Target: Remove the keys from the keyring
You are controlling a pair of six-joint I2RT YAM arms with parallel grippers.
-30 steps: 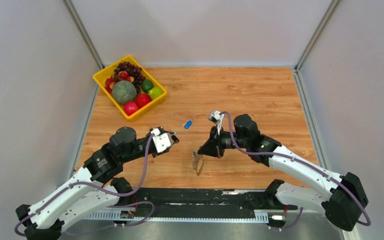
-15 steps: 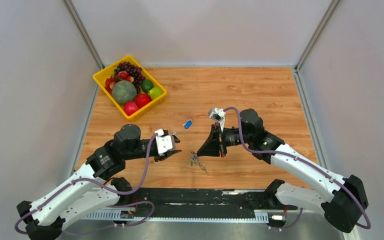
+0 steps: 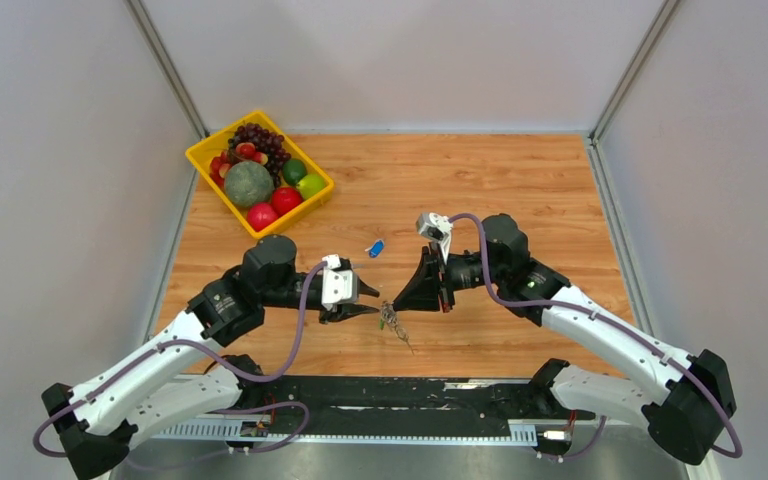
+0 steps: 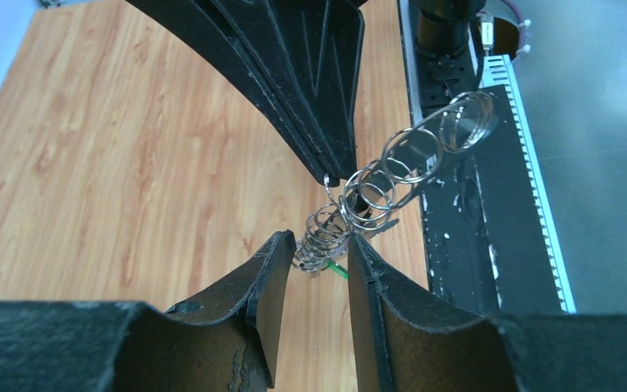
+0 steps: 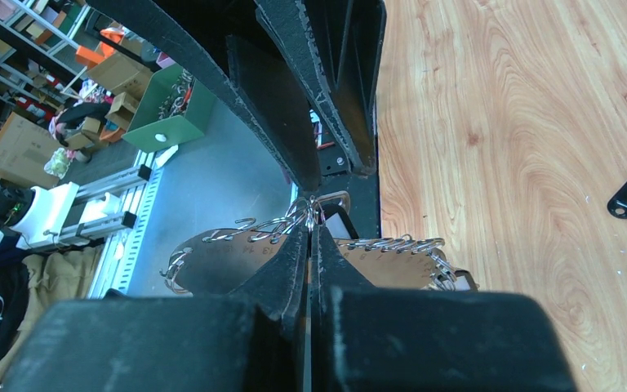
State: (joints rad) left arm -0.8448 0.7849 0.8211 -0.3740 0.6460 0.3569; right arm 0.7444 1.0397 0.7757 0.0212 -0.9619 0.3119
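Wood table (image 3: 520, 190), both arms meeting at its near middle: left arm (image 3: 160, 355) reaching in from the left, right arm (image 3: 600, 330) from the right, tips almost nose to nose. Yellow basket (image 3: 200, 152) of fruit (image 3: 249, 183) sits at the far-left corner, well apart from the work. Right gripper (image 3: 398, 303) is pinched fully closed, no gap between the fingers in its wrist cam, with the keyring (image 5: 312, 204) wire clamped right at the tips. Keys (image 3: 393, 322) hang off it above the table, just below and between the two grippers. Right wrist cam shows them fanned out to both sides of the closed fingers. Left gripper (image 3: 370, 302) is parted by a narrow gap, holding nothing. In the left wrist cam the low end of the bunch sits at the mouth of that gap, between the two fingertips (image 4: 273, 269). Can't tell if the metal touches either pad. The rest of the bunch strings up and away to the right. Small blue tag (image 3: 375, 247) lies loose on the table just beyond the grippers.
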